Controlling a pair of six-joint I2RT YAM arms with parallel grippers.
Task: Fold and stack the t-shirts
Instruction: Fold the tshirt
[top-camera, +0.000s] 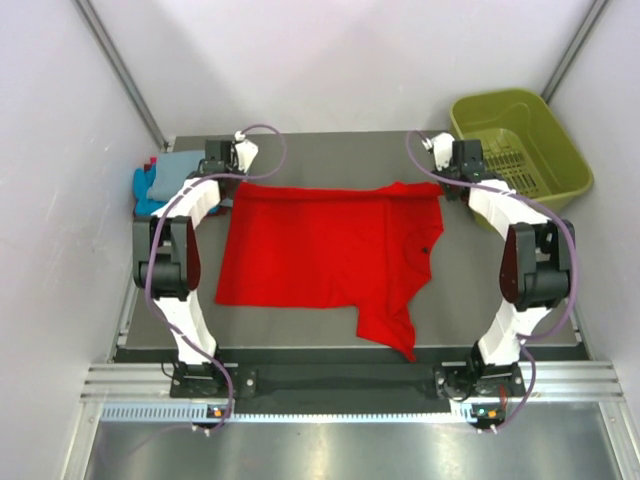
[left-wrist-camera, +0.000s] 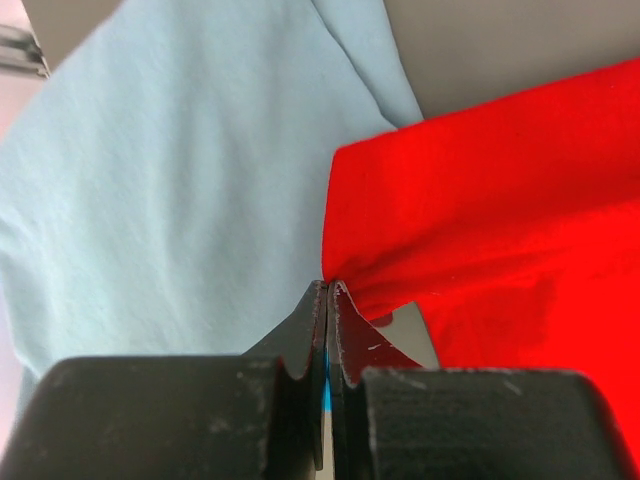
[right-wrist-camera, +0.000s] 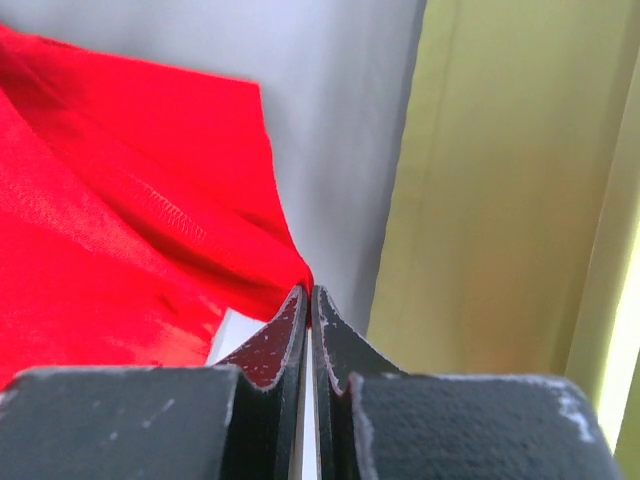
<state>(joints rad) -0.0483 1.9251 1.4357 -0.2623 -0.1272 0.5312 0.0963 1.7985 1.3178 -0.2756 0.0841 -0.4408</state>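
Observation:
The red t-shirt lies spread across the table, one sleeve trailing toward the near edge. Its far left corner is pinched in my left gripper, whose jaws are shut tight on the cloth. My right gripper is shut on the far right corner; the red fabric drapes away to the left. A folded grey-blue t-shirt rests on a turquoise one at the far left, and its pale cloth fills the left part of the left wrist view.
An olive-green plastic basket stands at the far right corner, its wall close beside my right gripper. White enclosure walls surround the table. The grey tabletop shows in front of the red shirt.

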